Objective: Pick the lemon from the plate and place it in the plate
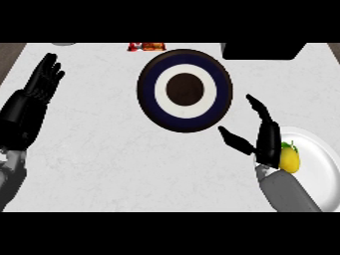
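Resting on the white plate (327, 164) at the counter's right edge, the lemon (290, 159) is seen in the head view just beside the right hand (264, 139), whose fingers are spread apart and clamped on nothing. The left hand (36, 94) is held open near the left edge. If the fingers are closed off-centre, the lemon could be rolled away before transfer to the dark ringed plate (185, 89).

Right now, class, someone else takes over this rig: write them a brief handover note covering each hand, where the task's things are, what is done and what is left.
Left hand: open, resting at the view's left, fingers up, holding nothing.
Right hand: open, over the left rim of the white plate, beside the lemon; not gripping it.
Lemon: on the white plate, by its left edge.
Dark ringed plate: at the counter's middle, nothing on it.
Done: right hand brought to the lemon.
Left: grasp it, lift it, set it on the dark ringed plate.
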You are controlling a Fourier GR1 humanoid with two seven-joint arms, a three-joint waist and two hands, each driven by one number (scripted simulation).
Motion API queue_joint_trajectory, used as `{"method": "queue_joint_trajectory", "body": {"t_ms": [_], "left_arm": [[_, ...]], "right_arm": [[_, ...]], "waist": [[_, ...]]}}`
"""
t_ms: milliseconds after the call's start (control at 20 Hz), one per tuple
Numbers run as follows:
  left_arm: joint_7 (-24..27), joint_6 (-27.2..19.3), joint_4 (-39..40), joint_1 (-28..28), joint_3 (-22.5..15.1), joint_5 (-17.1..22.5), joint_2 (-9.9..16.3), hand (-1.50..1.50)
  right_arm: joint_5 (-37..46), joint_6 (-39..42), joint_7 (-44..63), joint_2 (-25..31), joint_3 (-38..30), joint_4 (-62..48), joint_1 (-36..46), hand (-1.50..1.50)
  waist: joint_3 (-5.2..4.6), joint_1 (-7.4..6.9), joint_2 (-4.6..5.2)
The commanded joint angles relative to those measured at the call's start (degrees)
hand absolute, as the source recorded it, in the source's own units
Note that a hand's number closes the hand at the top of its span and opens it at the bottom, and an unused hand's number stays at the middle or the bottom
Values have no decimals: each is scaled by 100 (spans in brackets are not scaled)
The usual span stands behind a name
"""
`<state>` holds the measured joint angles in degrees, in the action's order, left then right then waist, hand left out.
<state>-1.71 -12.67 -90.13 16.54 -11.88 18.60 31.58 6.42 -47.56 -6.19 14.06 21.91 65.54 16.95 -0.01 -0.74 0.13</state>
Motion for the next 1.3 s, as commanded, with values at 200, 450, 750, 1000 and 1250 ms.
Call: {"method": "queue_joint_trajectory", "body": {"t_ms": [200, 450, 750, 1000, 1250], "left_arm": [[-229, 218, -94, 57, 328, 8, 71, 0], [-75, 223, 135, -49, 268, -83, 0, 0], [-61, 264, -37, -194, 259, -52, -26, 0], [-57, 263, -55, -163, 314, -126, -12, 0], [-119, 227, 41, 45, 291, -275, -236, 0]], "right_arm": [[1368, 9, 1914, 1047, 167, 832, 332, -150], [1963, 1209, 3846, 1521, 523, 542, 534, -150], [1782, 3362, 5873, 1948, 857, 781, 1063, -150], [1199, 4764, 7428, 1762, 1042, 1501, 1299, -150], [1157, 5152, 8102, 1737, 974, 1815, 1290, -150]], "waist": [[-18, 162, -60], [-54, 229, -83], [-52, 119, -94], [-24, 113, -68], [-6, 120, -27]]}}
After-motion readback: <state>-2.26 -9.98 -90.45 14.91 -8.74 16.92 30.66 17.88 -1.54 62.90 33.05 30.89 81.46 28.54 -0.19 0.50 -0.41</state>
